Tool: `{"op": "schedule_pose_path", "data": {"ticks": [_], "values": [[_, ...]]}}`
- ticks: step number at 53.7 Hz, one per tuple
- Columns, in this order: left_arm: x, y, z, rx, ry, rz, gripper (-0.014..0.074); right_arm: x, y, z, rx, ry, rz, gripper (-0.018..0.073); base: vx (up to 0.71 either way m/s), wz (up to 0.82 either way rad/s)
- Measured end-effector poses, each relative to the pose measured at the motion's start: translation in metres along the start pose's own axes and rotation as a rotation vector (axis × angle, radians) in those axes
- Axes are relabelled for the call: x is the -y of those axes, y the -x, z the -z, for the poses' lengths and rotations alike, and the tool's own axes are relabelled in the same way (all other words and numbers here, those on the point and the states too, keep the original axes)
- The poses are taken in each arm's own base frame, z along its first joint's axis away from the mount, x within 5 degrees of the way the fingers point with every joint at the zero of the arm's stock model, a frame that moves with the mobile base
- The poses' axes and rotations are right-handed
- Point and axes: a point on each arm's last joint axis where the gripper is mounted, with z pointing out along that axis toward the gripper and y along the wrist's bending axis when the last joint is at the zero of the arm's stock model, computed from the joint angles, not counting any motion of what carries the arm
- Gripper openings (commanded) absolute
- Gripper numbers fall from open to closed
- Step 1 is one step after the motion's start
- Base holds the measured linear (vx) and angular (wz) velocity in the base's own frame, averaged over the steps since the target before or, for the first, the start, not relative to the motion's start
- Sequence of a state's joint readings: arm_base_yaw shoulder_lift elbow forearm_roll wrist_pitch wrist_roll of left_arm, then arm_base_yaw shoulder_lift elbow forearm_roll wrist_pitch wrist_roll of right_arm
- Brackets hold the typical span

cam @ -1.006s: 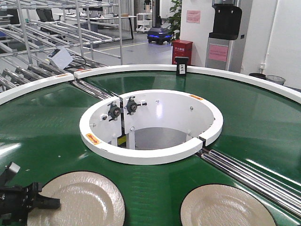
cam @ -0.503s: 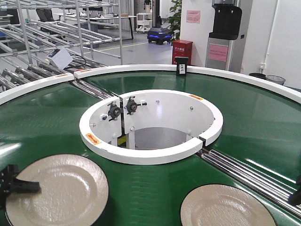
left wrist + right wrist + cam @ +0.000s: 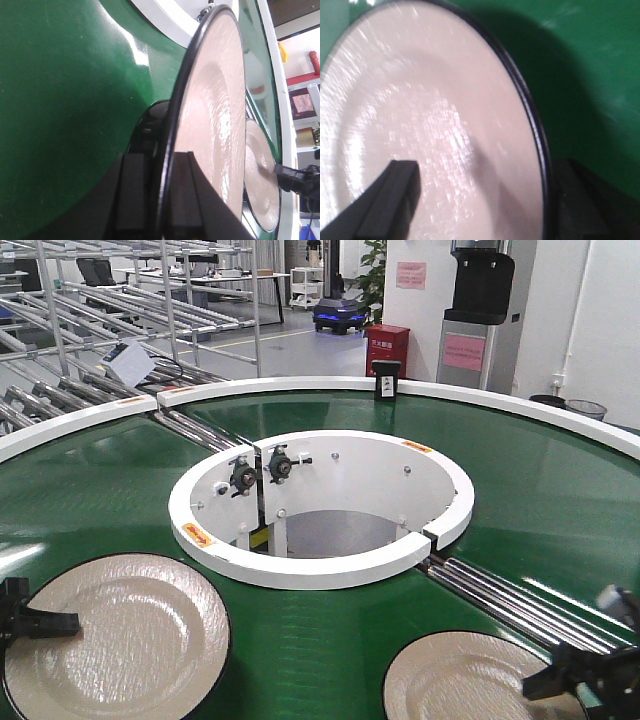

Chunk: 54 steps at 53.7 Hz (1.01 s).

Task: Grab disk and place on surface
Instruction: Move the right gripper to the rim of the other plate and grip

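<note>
Green conveyor belt [image 3: 100, 490]: left gripper [image 3: 159, 165] clamps left disk [image 3: 215, 110] rim; right gripper [image 3: 485, 175] wide, straddling right disk [image 3: 420, 100] rim

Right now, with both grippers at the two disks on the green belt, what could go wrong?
1. The left gripper straddles only the thin rim of the left disk. Lifted from there, the wide disk may tilt or slip.
2. The right gripper is open across the rim of the right disk. Closing off-centre could push the disk along the glossy belt.
</note>
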<state>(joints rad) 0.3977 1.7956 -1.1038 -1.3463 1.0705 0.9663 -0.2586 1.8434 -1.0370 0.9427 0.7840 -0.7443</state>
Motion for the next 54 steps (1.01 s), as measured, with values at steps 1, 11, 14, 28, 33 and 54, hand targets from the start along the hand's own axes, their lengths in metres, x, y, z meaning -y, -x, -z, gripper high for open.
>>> {"op": "schedule_pose_path", "data": {"ticks": [1,11,14,28,33,54], "values": [[0.000,0.000,0.000,0.000,0.000,0.000,-0.0004,-0.002,0.000,-0.003,-0.005,-0.003,0.011,0.0533,0.00,0.00],[0.000,0.000,0.000,0.000,-0.001,0.000,-0.0004,-0.012,-0.003,-0.018,-0.038,-0.002,0.046,0.0519,0.00,0.00],[0.000,0.000,0.000,0.001,-0.002,0.001,-0.0004,-0.013,-0.004,-0.021,-0.046,0.000,0.049,0.0507,0.00,0.00],[0.000,0.000,0.000,-0.002,-0.005,0.001,-0.0004,-0.013,-0.004,-0.034,-0.050,0.078,0.005,0.0432,0.00,0.00],[0.001,0.000,0.000,-0.002,-0.006,0.001,-0.0004,-0.014,-0.004,-0.038,-0.051,0.116,-0.015,0.0372,0.00,0.00],[0.001,0.000,0.000,-0.004,-0.010,0.001,-0.0004,-0.023,-0.001,-0.033,-0.036,0.205,-0.076,-0.0014,0.00,0.00]]}}
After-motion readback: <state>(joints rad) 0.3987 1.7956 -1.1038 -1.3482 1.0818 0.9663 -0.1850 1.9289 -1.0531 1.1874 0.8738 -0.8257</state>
